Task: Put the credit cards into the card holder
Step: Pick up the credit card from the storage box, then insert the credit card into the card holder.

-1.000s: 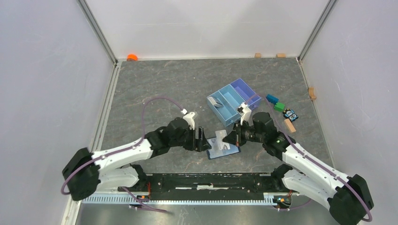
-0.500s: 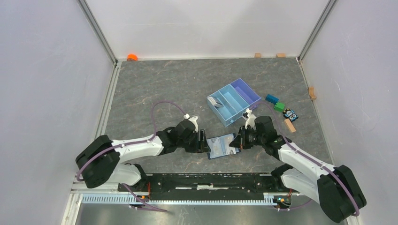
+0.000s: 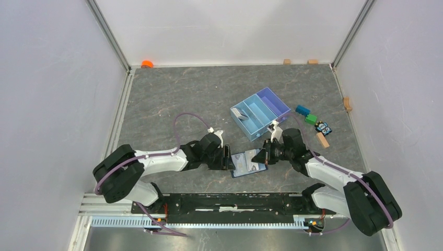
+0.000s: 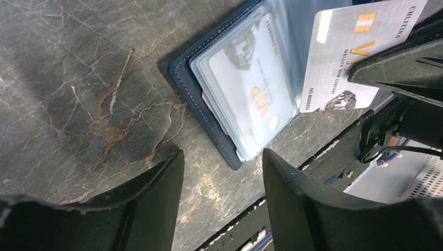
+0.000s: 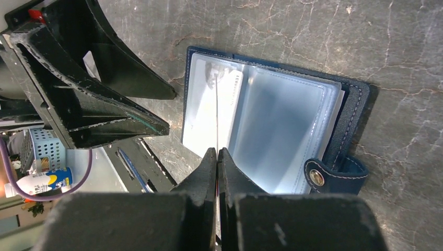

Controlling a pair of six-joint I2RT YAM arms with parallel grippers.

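**A:** Where does the card holder lie, and how is it turned?

**B:** The card holder [image 3: 243, 167] lies open and flat on the worktop [image 3: 183, 99], near the front edge and between the two arms. Its long axis runs across, from the left arm's side to the right's, rising slightly toward the right. The clear sleeves face up. A snap tab [image 5: 334, 175] sticks out at a corner on the right arm's side.

**A:** And the cards?

**B:** One credit card [image 4: 339, 57] is pinched in the right gripper [image 5: 217, 154], whose fingers are pressed together on it. It hangs over the sleeves, its long axis running from front to back. From the right wrist it shows edge-on, lined up with the fold. I cannot tell whether its leading edge touches a pocket. A second card [image 4: 256, 89] sits inside the sleeve on the left arm's side. A third card [image 3: 241, 114] lies in the end compartment of the tray [image 3: 258, 112].

**A:** What crowds the spot?

**B:** The left gripper [image 4: 222, 154] stands low, just beside the holder's left end. Its jaws are apart and grip nothing, and the holder's near corner shows in the gap. The tray is just behind the holder, the toy blocks [image 3: 311, 119] are to its right, and an orange piece [image 3: 147, 64] is well apart at the back wall
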